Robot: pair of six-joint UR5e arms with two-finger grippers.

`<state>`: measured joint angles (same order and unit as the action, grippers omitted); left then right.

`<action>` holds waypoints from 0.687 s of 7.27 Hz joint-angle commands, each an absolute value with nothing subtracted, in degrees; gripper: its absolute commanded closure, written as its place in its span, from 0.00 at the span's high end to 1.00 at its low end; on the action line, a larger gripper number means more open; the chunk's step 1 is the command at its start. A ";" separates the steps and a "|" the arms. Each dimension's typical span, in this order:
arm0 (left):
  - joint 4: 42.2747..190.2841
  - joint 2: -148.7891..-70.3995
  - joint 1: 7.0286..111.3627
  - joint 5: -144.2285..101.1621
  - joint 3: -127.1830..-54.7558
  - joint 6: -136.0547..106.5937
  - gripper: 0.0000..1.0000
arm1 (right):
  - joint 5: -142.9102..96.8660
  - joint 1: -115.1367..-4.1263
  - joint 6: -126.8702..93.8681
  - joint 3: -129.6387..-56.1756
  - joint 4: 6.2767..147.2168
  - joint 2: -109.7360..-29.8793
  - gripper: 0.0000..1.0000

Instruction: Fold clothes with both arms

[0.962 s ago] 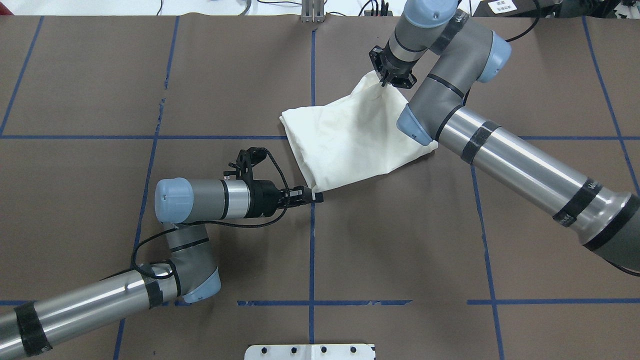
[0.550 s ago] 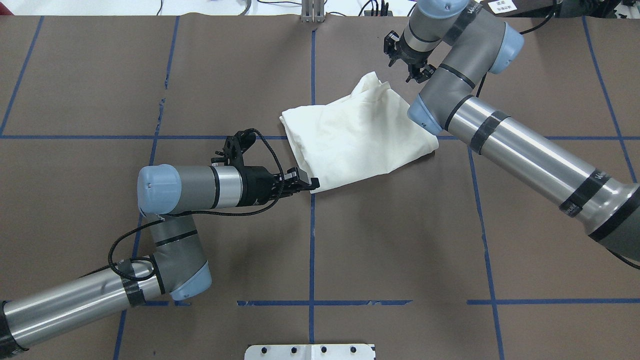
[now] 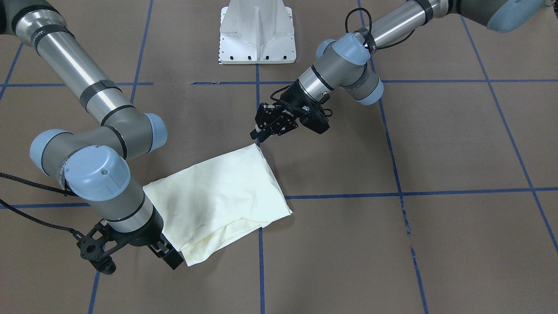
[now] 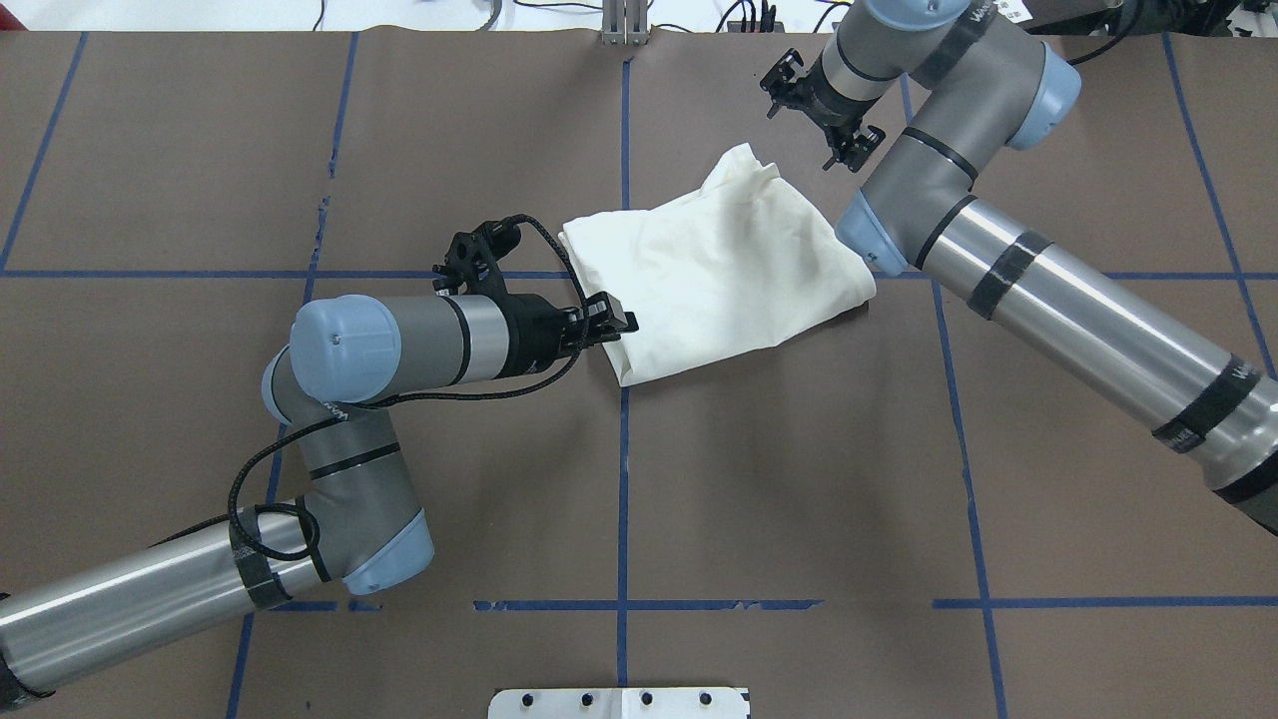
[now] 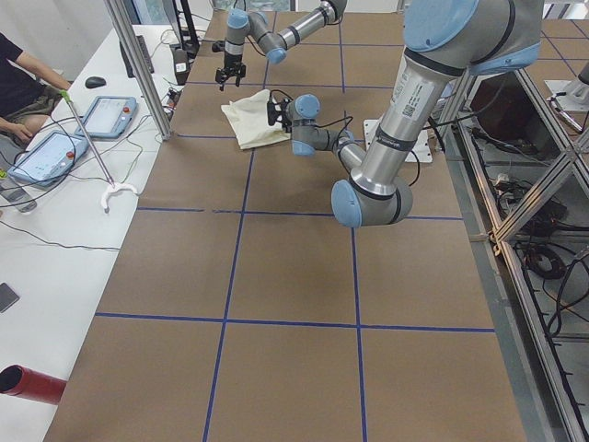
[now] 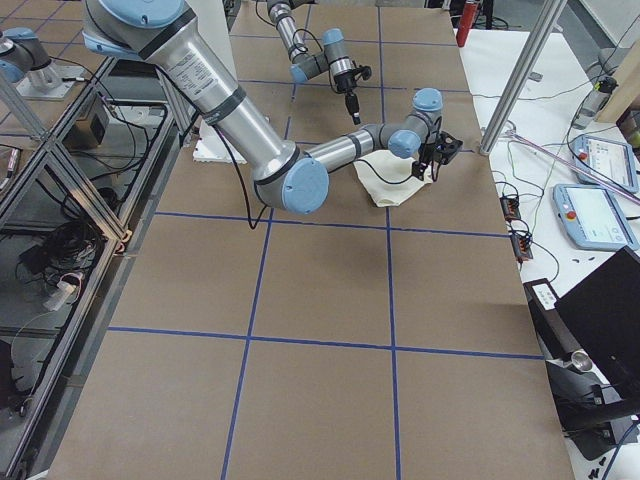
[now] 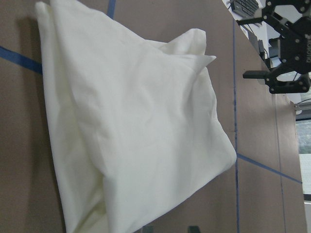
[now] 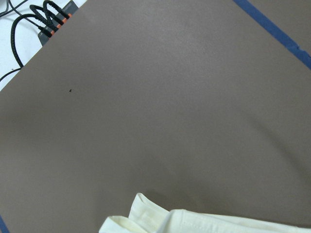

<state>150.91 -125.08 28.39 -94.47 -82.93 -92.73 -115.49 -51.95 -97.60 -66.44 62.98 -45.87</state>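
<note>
The cream shirt [image 4: 714, 270] lies folded on the brown table with its plain side up; no print shows. It also shows in the front view [image 3: 218, 196] and in the left wrist view [image 7: 136, 126]. My left gripper [image 4: 624, 323] is open and hovers over the shirt's near left edge, holding nothing. In the front view it [image 3: 258, 133] sits just above the shirt's corner. My right gripper [image 4: 817, 112] is open and empty, raised just beyond the shirt's far corner. It also shows in the left wrist view [image 7: 272, 82]. The right wrist view shows only the shirt's edge [image 8: 194, 221].
Blue tape lines divide the brown table cover. The white pedestal base [image 3: 257, 35] stands at the robot's side of the table. My right forearm [image 4: 1048, 290] crosses above the table to the shirt's right. An operator's bench with tablets [image 5: 110, 115] runs along the far edge.
My right gripper let go of the shirt's far corner, which dropped, and rose away to the far right. My left gripper released the near corner and moved towards the far side, over the shirt's left edge.
</note>
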 commanded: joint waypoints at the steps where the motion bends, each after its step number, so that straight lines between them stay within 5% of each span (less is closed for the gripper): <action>1: 150.03 -128.64 28.39 -91.41 -78.88 -90.97 0.00 | -117.59 -51.94 -97.56 -72.84 63.19 -49.91 1.00; 2: 150.12 -133.28 28.39 -91.41 -72.23 -90.88 0.00 | -119.42 -52.29 -97.47 -73.99 63.02 -50.88 1.00; 5: 148.98 -132.37 28.30 -90.79 -69.79 -85.44 0.00 | -120.59 -53.08 -94.57 -75.14 62.93 -52.47 1.00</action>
<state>149.77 -132.93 28.31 -91.07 -70.68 -87.78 -120.32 -52.84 -95.29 -74.65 62.93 -52.06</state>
